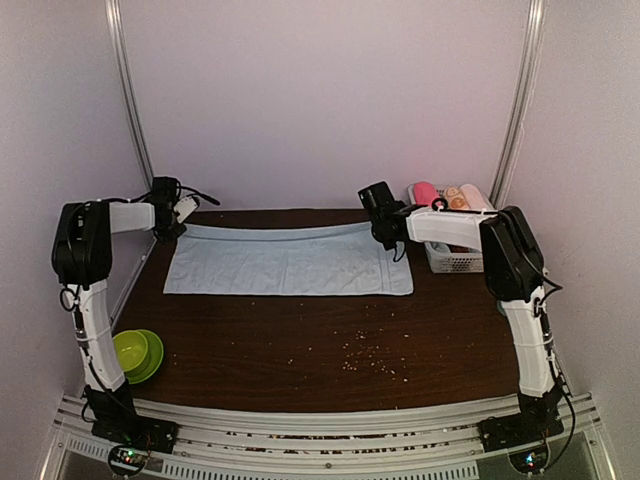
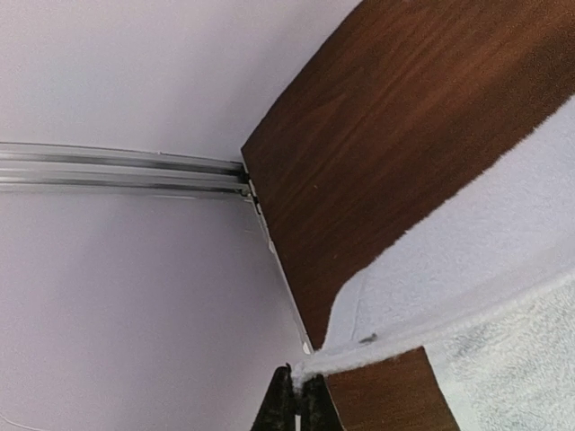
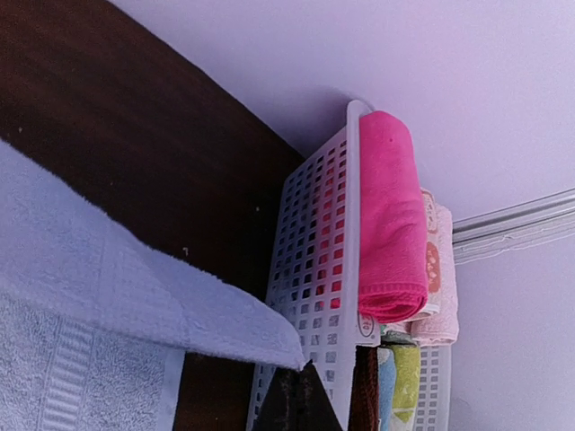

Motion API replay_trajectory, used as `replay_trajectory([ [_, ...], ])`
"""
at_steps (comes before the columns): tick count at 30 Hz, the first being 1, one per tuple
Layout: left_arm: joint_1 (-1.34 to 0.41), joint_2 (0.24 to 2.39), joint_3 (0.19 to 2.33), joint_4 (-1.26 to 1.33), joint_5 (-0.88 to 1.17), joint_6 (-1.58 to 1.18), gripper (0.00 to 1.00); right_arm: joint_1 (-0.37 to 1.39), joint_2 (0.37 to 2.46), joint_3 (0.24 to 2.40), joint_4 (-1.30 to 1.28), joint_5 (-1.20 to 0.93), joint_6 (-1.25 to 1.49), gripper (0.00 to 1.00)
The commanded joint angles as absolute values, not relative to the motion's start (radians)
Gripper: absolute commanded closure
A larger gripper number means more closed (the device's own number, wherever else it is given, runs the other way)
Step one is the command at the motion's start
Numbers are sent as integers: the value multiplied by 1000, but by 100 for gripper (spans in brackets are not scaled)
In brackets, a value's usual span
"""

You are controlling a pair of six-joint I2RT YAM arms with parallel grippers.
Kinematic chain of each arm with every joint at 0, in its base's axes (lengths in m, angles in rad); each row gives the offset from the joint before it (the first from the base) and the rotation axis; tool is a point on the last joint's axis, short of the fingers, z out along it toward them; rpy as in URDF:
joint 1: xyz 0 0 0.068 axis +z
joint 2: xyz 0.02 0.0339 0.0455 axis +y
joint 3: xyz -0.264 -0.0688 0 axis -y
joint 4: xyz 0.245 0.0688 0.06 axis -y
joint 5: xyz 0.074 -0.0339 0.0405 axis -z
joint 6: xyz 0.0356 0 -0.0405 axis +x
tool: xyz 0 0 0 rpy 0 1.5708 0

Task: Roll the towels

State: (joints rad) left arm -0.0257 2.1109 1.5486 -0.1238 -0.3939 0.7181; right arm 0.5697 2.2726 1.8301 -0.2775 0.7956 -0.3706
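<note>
**Top view.**
- Light blue towel [image 1: 290, 268]: lies spread on the table [image 1: 300, 345], long axis running left to right, far hem raised in a low ridge.
- Left claw [image 1: 176, 230]: sits at the far-left corner.
- Right claw [image 1: 392, 242]: sits at the far-right corner.
- One claw per end, neither nearer than the other; the rest of the cloth stretches from both toward the arm bases.
- Pink towel [image 1: 424, 192]: already rolled, lying in the white basket [image 1: 455, 263] just beside the right claw.

**Left wrist view.**
- Left claw [image 2: 293, 400]: closed tight, pinching the corner of the light blue towel [image 2: 503, 260].
- Hem lifted off the table [image 2: 404, 117] and running away to the right.

**Right wrist view.**
- Right claw [image 3: 301, 395]: closed tight on the opposite corner of the light blue towel [image 3: 108, 269].
- Lifted flap folding over the ribbed border below.
- Pink towel [image 3: 392, 224] resting on top in the basket [image 3: 314, 242], close on the right.

**Judgement.** Probably calls for both claws to travel together toward the near edge, square to the long axis. Any lag on one side would likely skew the roll.
</note>
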Motion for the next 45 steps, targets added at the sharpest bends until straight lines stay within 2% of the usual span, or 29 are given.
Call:
replay_trajectory([
  [1, -17, 1989, 1474, -40, -331, 764, 100, 590, 2190, 1754, -302, 759, -387, 100],
  [14, 3, 1880, 1307, -80, -231, 871, 100, 602, 2103, 1589, -363, 686, -371, 100],
  [30, 38, 1831, 1240, -130, -166, 901, 100, 639, 2012, 1443, -360, 637, -391, 100],
  [34, 39, 1849, 1259, -164, -143, 895, 100, 641, 2030, 1461, -358, 596, -412, 100],
  [35, 39, 1856, 1274, -184, -138, 888, 100, 641, 2034, 1472, -364, 577, -422, 96],
  [37, 39, 1871, 1303, -210, -141, 873, 100, 640, 2052, 1501, -383, 567, -444, 78],
  [38, 39, 1876, 1316, -216, -146, 869, 100, 638, 2062, 1518, -397, 567, -457, 73],
  [42, 39, 1890, 1348, -230, -156, 859, 100, 622, 2098, 1600, -472, 563, -503, 60],
  [45, 39, 1907, 1378, -258, -156, 844, 100, 612, 2119, 1631, -520, 558, -555, 55],
])
